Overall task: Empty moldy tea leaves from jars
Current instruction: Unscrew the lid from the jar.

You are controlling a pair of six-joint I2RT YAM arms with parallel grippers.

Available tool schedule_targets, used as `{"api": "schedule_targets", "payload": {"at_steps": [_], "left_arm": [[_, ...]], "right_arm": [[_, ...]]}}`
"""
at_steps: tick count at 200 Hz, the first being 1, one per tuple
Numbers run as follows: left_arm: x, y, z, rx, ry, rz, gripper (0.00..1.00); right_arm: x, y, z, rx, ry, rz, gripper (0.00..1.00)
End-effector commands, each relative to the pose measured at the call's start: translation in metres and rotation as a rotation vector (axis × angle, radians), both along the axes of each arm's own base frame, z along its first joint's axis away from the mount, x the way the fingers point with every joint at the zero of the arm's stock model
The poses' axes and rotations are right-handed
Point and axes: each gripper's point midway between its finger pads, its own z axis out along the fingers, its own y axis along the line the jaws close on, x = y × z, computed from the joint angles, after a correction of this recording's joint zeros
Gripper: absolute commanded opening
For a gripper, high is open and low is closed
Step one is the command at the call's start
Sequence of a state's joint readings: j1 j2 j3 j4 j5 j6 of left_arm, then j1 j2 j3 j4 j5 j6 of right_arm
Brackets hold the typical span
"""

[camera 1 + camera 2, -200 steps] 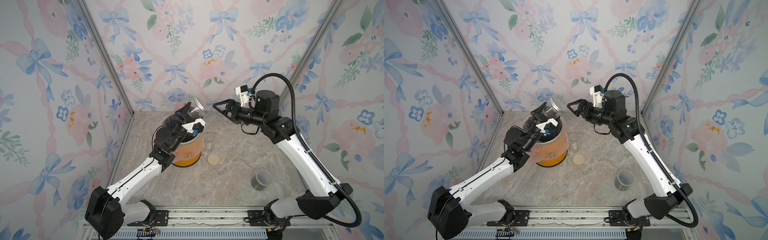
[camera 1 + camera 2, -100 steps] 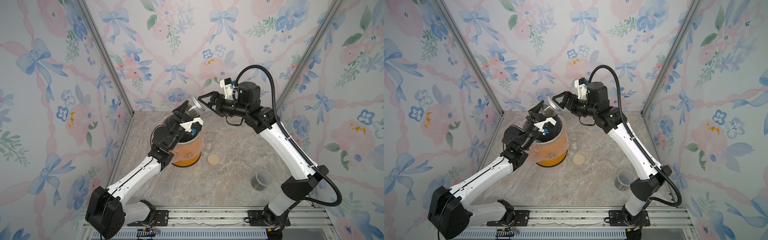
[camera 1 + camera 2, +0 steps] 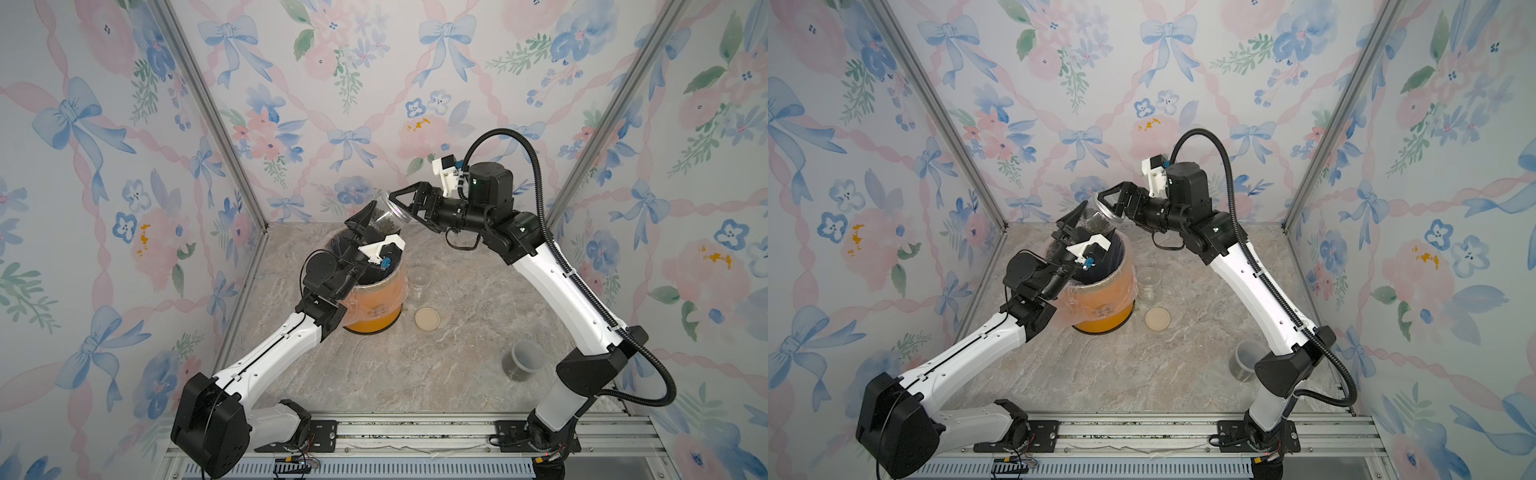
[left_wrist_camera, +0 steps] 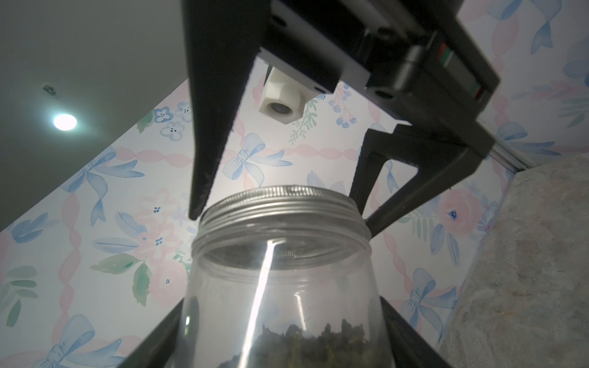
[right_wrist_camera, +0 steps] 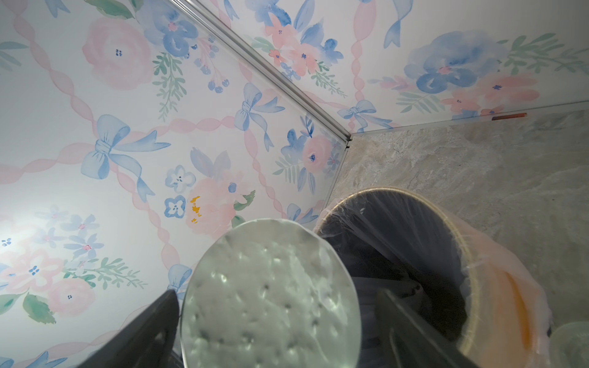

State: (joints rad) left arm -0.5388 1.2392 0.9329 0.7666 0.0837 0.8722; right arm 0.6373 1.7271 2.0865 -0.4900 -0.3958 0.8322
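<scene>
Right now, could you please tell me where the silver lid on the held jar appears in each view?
In a top view: silver lid just above centre.
In a top view: lid slightly left of centre, above mid-height.
Left wrist: lid at centre, capping the jar.
Right wrist: lid low centre, flat face toward the camera.
Shared landmark: the right gripper, fingers either side of the lid in every view.

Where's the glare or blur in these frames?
Left wrist: ceiling light blown out, bright streak down the jar wall. Right wrist: silver lid close and soft, hotspot on the wallpaper. Both top views: evenly lit, sharp.
</scene>
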Motion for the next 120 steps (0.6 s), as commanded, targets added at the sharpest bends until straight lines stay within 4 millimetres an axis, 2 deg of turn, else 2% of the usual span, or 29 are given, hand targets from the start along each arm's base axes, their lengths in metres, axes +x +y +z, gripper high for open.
{"api": "schedule_targets", "payload": {"at_steps": [1, 120], "left_arm": [[-0.004, 0.002, 0.013, -0.044, -0.03, -0.021, 0.51], [-0.004, 0.001, 0.021, -0.055, -0.038, -0.029, 0.51]], "right_arm": [[-0.008, 0.002, 0.013, 0.033, -0.021, 0.02, 0.97], [-0.005, 0.013, 0.008, 0.031, -0.005, 0.049, 0.99]]}}
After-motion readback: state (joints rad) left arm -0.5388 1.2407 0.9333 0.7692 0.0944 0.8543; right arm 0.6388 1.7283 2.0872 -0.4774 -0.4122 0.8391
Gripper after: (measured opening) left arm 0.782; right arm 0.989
